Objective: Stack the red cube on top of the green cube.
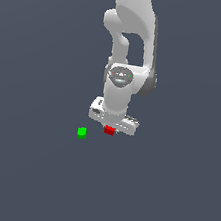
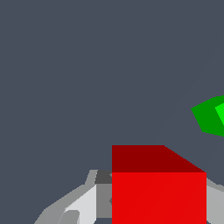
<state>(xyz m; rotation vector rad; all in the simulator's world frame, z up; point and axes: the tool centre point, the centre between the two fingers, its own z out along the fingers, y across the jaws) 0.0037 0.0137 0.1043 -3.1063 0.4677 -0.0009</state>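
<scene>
In the exterior view the tiny red cube sits right under the white hand of my gripper. The wrist view shows the red cube large and close, with a grey finger pressed against one side and another finger's edge against the opposite side. The gripper looks shut on it. The green cube lies on the floor a short way toward the exterior view's left of the red one. It is apart from the red cube and from the gripper. In the wrist view the green cube is cut off at the frame edge.
The floor is a plain dark grey-blue surface. The white arm rises straight up from the gripper to the top of the exterior view.
</scene>
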